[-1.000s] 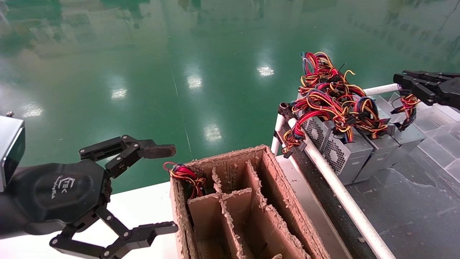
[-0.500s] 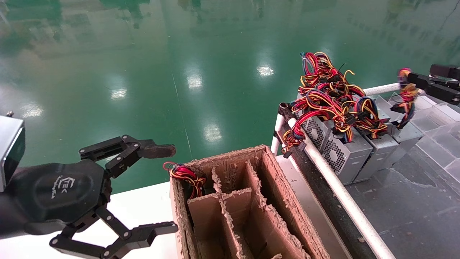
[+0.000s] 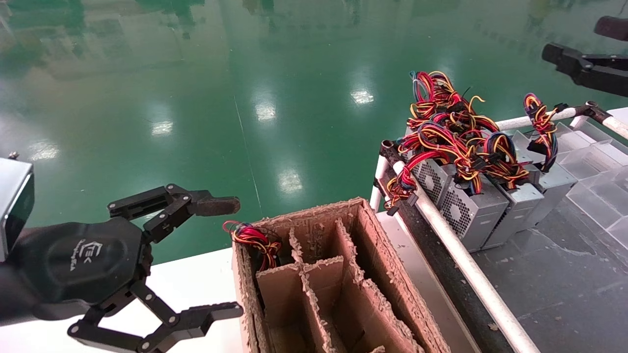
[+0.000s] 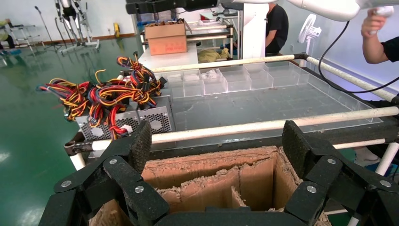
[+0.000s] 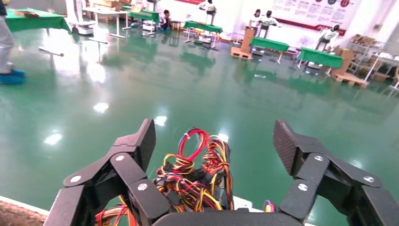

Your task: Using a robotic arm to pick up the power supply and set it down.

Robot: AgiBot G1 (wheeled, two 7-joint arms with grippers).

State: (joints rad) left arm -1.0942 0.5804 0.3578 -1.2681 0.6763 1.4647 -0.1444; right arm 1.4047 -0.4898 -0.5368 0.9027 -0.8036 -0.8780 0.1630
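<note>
The right gripper (image 3: 571,46) has lifted, jaws released; four power supplies (image 3: 473,208) remain; left gripper (image 3: 230,257) agape.

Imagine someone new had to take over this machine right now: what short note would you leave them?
Right gripper: fingers open, empty, raised above the power supplies.
Left gripper: fingers open, empty, parked beside the cardboard divider box.
Power supplies: a row of grey boxes with tangled wires leaning against the white rail on the tray.
Done: one wire bundle shows in the box's far-left compartment.
Left: grasp a supply from the row and set it down, probably in a free compartment.
</note>
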